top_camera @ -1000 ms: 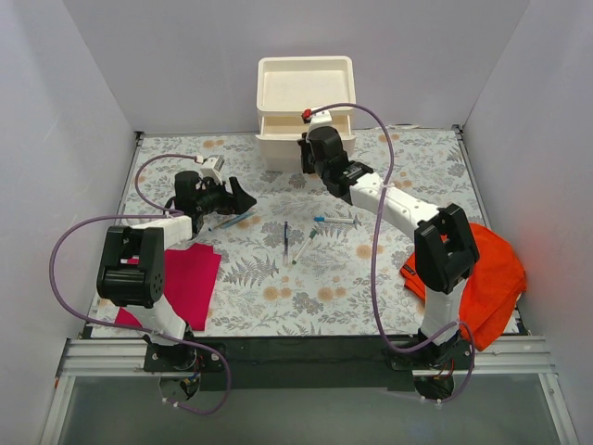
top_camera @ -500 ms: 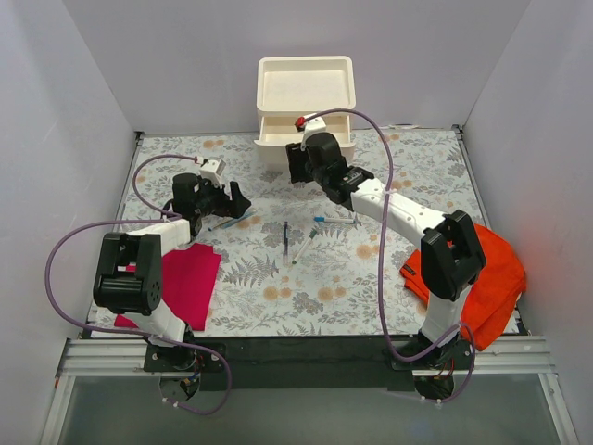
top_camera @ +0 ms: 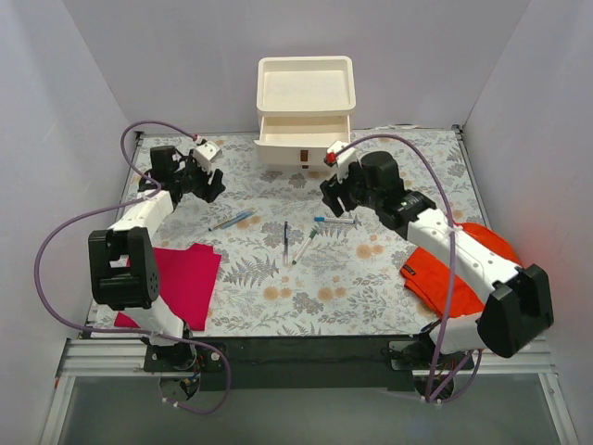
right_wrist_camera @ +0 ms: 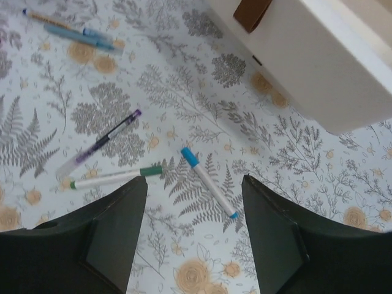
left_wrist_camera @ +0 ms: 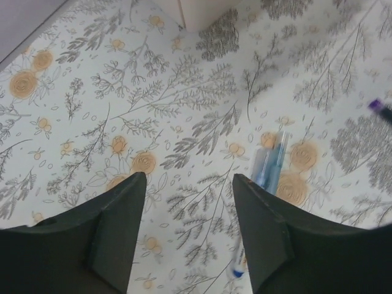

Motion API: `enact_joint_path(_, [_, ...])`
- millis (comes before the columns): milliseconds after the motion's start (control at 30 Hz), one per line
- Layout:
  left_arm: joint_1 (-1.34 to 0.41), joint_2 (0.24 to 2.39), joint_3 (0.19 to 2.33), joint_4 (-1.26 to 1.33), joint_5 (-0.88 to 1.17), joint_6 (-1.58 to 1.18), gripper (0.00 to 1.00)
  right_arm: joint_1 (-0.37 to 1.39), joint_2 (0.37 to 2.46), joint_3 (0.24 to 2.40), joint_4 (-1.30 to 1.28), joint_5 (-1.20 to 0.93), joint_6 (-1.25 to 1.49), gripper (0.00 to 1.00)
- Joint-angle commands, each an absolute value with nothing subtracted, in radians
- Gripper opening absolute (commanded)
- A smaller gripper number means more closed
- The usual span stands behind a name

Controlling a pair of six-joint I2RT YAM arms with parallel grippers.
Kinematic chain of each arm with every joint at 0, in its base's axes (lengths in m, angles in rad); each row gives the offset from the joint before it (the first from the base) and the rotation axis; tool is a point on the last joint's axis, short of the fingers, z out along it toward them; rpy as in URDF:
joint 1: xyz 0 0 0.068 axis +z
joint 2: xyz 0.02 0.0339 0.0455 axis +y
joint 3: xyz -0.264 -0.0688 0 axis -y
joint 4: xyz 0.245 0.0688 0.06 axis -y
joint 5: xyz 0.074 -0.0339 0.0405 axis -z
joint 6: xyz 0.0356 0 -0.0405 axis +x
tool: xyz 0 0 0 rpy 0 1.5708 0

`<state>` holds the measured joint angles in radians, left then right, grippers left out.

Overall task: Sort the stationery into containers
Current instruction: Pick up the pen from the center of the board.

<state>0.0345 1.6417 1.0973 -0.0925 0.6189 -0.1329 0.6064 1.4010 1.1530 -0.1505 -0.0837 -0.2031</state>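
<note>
floral table (top_camera: 357, 289), perhaps five pens (top_camera: 286, 235)

Five pens and markers lie on the tabletop (top_camera: 371, 287). Two are side by side toward the left edge, a teal pen (right_wrist_camera: 79, 37) and a dark-tipped pen (right_wrist_camera: 52, 19). Three are mid-table: a purple-capped pen (right_wrist_camera: 104, 141), a green-capped marker (right_wrist_camera: 116, 176) and a blue-capped marker (right_wrist_camera: 208, 182). One drawer unit (top_camera: 278, 154) stands at the far edge, carrying one tray (top_camera: 306, 85). There are two cloths, a magenta cloth (top_camera: 185, 278) by the near-left corner and an orange cloth (top_camera: 482, 278) at the right edge.
</note>
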Motion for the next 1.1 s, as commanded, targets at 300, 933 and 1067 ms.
enact_joint_path(300, [-0.031,1.760,1.138,-0.468,0.500,0.242,0.52,0.581,1.221,0.974,-0.227,-0.134,-0.383,0.70])
enact_joint_path(933, [-0.113,1.871,1.158,-0.426,0.396,0.149,0.31,0.555,1.203,0.933,-0.213,-0.127,-0.374,0.72])
enact_joint_path(1067, [-0.135,1.887,1.190,-0.506,0.423,0.155,0.15,0.552,1.204,0.933,-0.206,-0.127,-0.380,0.72])
